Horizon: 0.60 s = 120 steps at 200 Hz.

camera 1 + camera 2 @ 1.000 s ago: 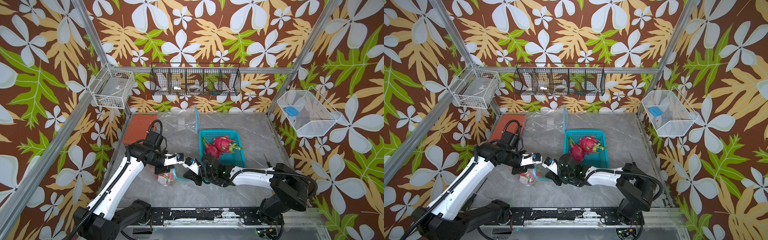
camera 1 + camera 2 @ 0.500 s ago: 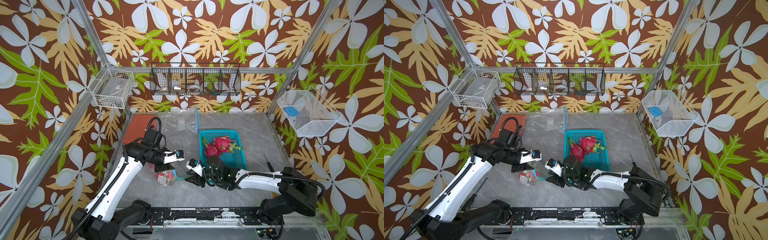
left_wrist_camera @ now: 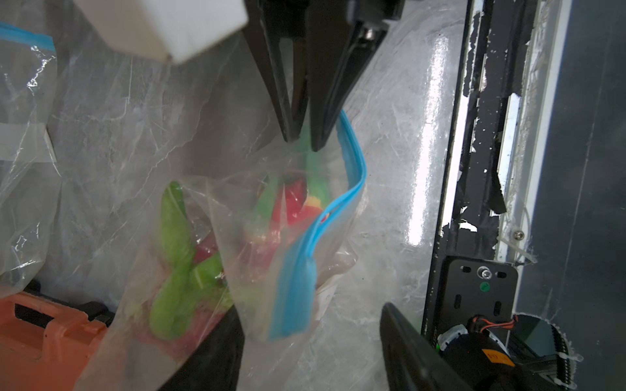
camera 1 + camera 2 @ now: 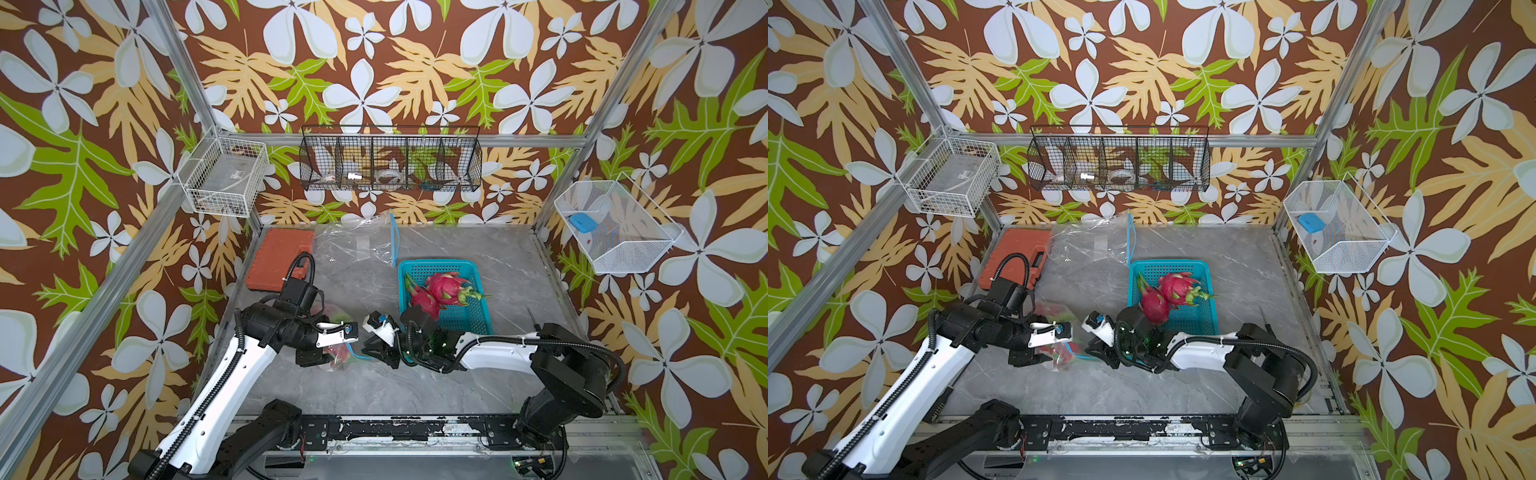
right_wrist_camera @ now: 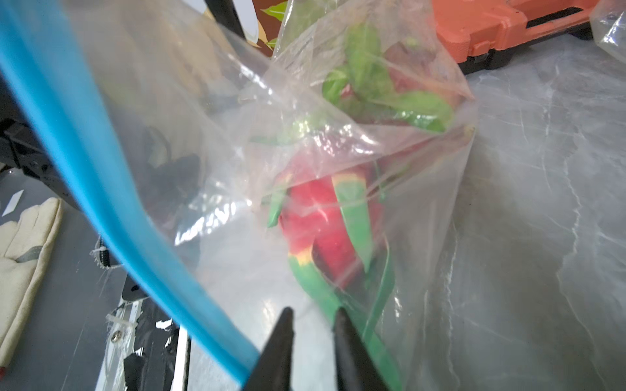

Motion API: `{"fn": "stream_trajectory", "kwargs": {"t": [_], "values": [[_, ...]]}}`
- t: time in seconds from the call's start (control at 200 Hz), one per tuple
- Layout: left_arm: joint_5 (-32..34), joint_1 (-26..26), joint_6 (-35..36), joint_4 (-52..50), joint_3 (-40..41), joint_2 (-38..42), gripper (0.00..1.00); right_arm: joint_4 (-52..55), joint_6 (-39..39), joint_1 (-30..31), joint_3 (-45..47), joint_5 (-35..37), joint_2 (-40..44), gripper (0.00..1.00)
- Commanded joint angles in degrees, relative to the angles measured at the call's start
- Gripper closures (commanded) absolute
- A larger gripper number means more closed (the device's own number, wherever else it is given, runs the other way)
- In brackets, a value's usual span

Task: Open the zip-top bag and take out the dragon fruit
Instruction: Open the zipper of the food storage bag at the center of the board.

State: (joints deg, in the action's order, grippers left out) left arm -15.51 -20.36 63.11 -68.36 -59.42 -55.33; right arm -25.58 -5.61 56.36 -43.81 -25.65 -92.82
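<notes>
place: we see a robot test cell, probably a lab | evidence: aluminium frame (image 4: 174,62), floral-papered walls (image 4: 374,62), wire baskets (image 4: 390,160), marble-look tabletop (image 4: 478,245)

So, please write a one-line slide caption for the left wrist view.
Dragon fruit inside a clear zip-top bag with its blue zip strip on the grey marble table.

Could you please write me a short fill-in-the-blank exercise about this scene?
1. Two dragon fruits lie in the ____ basket.
2. The zip-top bag between the grippers has a ____ zip strip.
3. An orange case lies beside an ____ zip-top bag at the table's far side.

Missing words: blue; blue; empty
</notes>
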Motion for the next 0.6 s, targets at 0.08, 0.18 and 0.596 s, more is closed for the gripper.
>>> {"fn": "stream_trajectory", "kwargs": {"t": [0.08,0.18,0.596], "values": [[-4.47,-0.16,-1.2,12.78,6.32,4.56,0.39,-0.41,2.09,0.15,4.28,1.26,6.93,0.6],[-5.05,-2.42,-0.86,17.42,6.61,4.53,0.38,0.33,1.83,0.27,4.92,0.7,7.5,0.6],[-2.47,-9.96,5.55,19.16,10.81,-0.12,0.95,-2.22,-1.07,-0.58,0.28,-0.49,0.71,0.97]]}}
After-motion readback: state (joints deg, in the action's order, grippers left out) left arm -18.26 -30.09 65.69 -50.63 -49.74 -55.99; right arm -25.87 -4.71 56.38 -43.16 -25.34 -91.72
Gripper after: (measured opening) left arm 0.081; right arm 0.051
